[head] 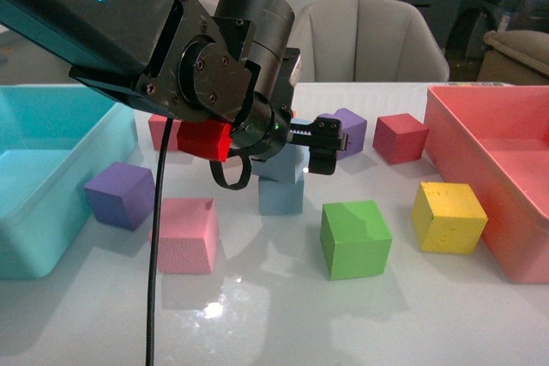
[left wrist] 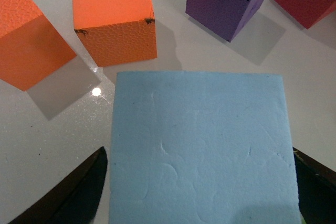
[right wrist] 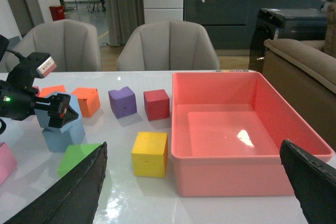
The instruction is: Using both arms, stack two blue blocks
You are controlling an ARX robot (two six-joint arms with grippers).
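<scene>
Stack nearly done. Left tool (head: 296, 147) is open around upper blue block (right wrist: 55, 113), set slightly askew on lower blue block (head: 281, 196), mid-desk (head: 283, 315). Left released. Right tool (right wrist: 194, 182) wide, empty, well apart.

The front view looks across the glossy white table (head: 283, 315) from low between the arms, with the bulky black left arm (head: 219, 66) close and filling its upper left. The left wrist view looks steeply down at a slant from very near onto the flat top of a matte light-blue foam cube (left wrist: 199, 150). The right wrist view sits farther back and higher, facing over the table toward grey chairs (right wrist: 168, 45). Front and right wrist views share the large pink plastic bin (head: 497, 177) (right wrist: 231, 129) and yellow foam cube (head: 448, 216) (right wrist: 150, 153).
</scene>
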